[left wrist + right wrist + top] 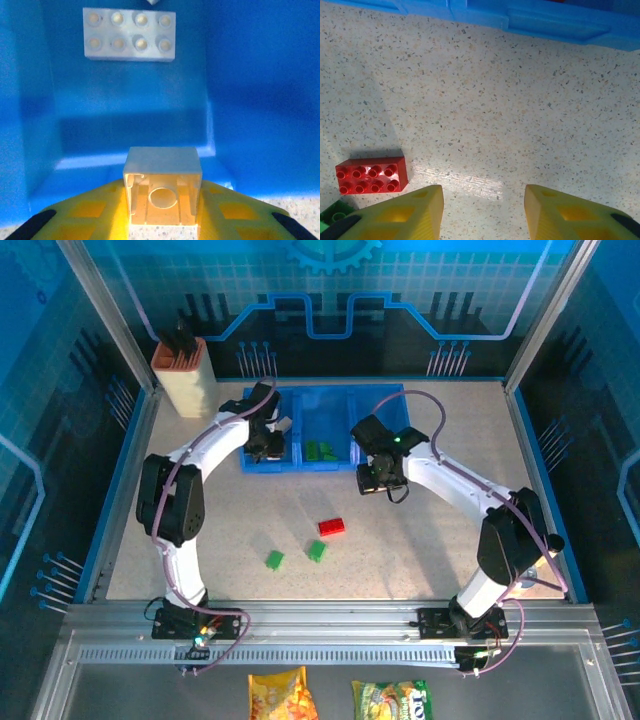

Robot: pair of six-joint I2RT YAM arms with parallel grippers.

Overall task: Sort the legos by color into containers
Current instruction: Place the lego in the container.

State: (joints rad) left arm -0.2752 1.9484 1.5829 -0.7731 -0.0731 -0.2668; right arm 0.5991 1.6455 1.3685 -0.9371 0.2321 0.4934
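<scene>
My left gripper (163,212) is shut on a cream lego (163,185), held over the near edge of the left blue container (250,100). Another cream lego (129,34) lies flat on that bin's floor. From above, the left gripper (268,447) hangs over the left compartment of the blue tray (300,466), and green legos (322,450) lie in the middle compartment. My right gripper (484,202) is open over bare table in front of the tray (545,22). A red lego (371,175) lies to its left, with a green lego (332,212) beside it.
On the table in front of the tray lie the red lego (331,527) and two green legos (317,550) (274,559). A beige holder with an orange rim (182,375) stands at the back left. Two snack bags (282,695) lie below the arm bases.
</scene>
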